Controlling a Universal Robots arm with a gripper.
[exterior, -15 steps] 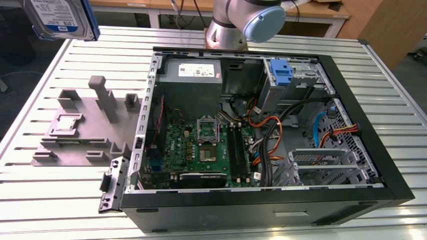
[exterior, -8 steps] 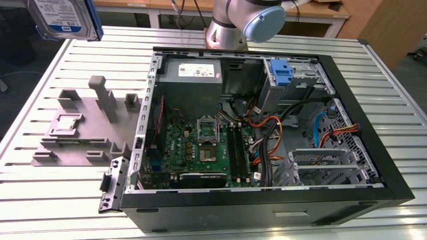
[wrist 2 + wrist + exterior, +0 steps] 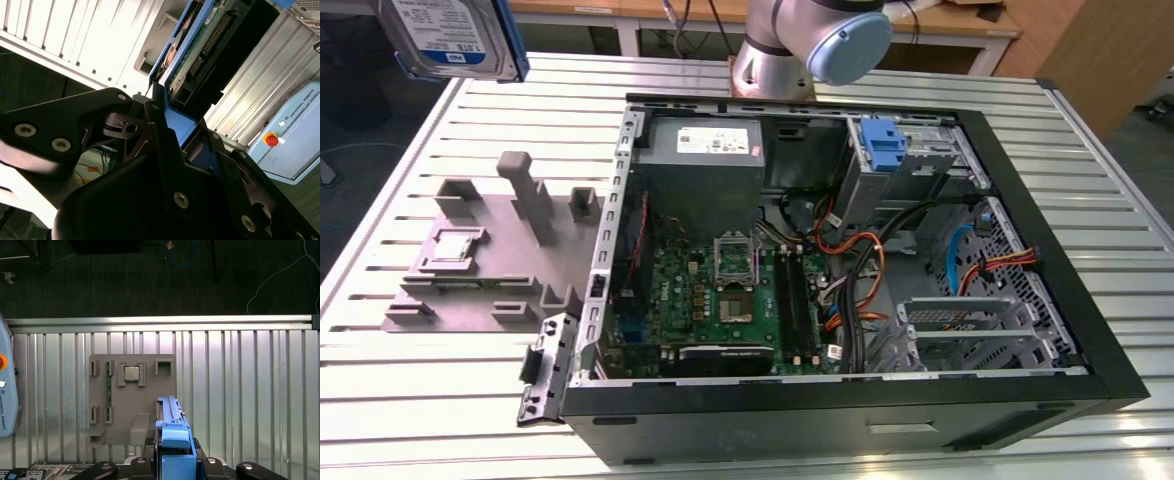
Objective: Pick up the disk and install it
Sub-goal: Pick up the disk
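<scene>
claw (image 3: 176,134) is clamping disk (image 3: 451,35), long axis pointing down at table (image 3: 720,75); computer case (image 3: 854,260) sitting at 4 o'clock.

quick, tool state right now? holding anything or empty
Tool: closed, holding the disk by its blue carrier edges.

You've got glossy blue plastic rails on the disk (image 3: 447,35); table (image 3: 427,400) is ribbed bare metal; grey fixture (image 3: 474,275) looks matt plastic.
</scene>
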